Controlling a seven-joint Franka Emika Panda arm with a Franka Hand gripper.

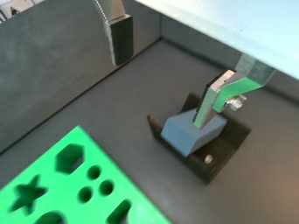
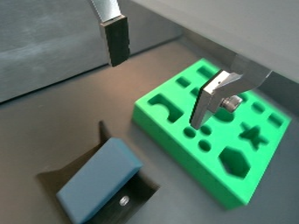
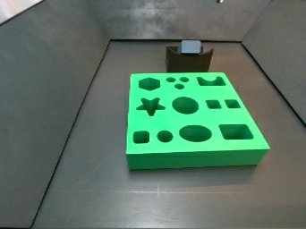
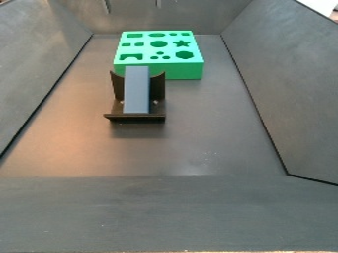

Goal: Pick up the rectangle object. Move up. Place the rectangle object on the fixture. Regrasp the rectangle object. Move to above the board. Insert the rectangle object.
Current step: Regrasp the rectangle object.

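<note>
Tool point(image 1: 170, 61) open, raised | rectangle object point(image 4: 136, 89) on fixture point(image 4: 136, 115)

The tool point(image 1: 176, 66) appears clearly only in both wrist views; the side views show just the fingertips at the top edge. It has two fingers, each a flat silver metal plate. One finger point(image 1: 119, 35) ends in a dark rectangular pad, seen again in a wrist view point(image 2: 114, 39) as a black block below a bright metal strip. The other finger point(image 1: 216, 96) is a bent, bracket-like silver plate with a greenish-grey sheen on its face; a small round screw head point(image 1: 236, 103) sits at its side, and the same screw point(image 2: 232, 103) shows on that finger point(image 2: 211, 98). No cables or markings are visible.
</note>
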